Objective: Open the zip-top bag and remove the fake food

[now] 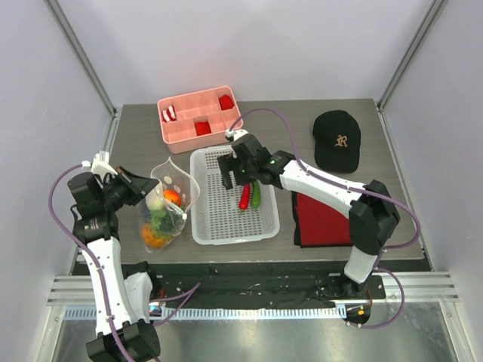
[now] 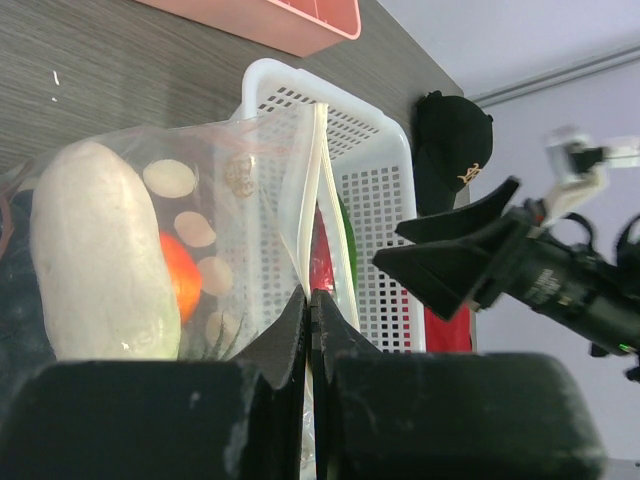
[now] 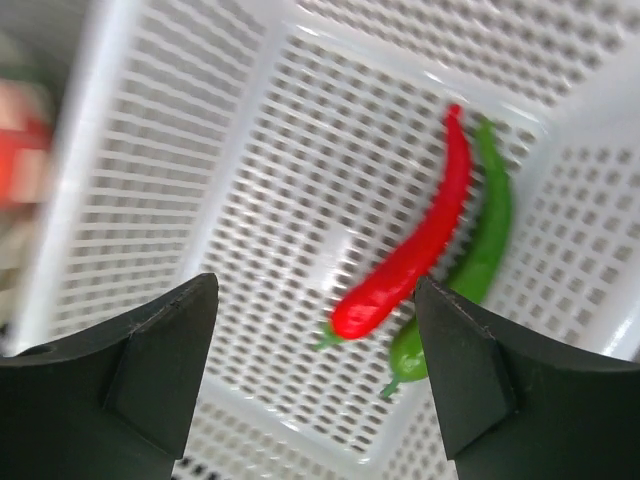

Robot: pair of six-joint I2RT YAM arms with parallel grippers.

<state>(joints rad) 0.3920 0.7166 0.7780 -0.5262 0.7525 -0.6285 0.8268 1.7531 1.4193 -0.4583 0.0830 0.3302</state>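
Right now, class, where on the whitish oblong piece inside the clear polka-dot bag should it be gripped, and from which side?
Probably across its narrow middle: the whitish oblong plastic piece is long and rounded. Come with the open right end effector through the mouth of the clear polka-dot zip-top bag, on that arm's side, while the shut left end effector pins the rim.

Clear white-dotted bag (image 1: pixel 179 179); white basket (image 1: pixel 198 220); pink tray (image 1: pixel 183 131).
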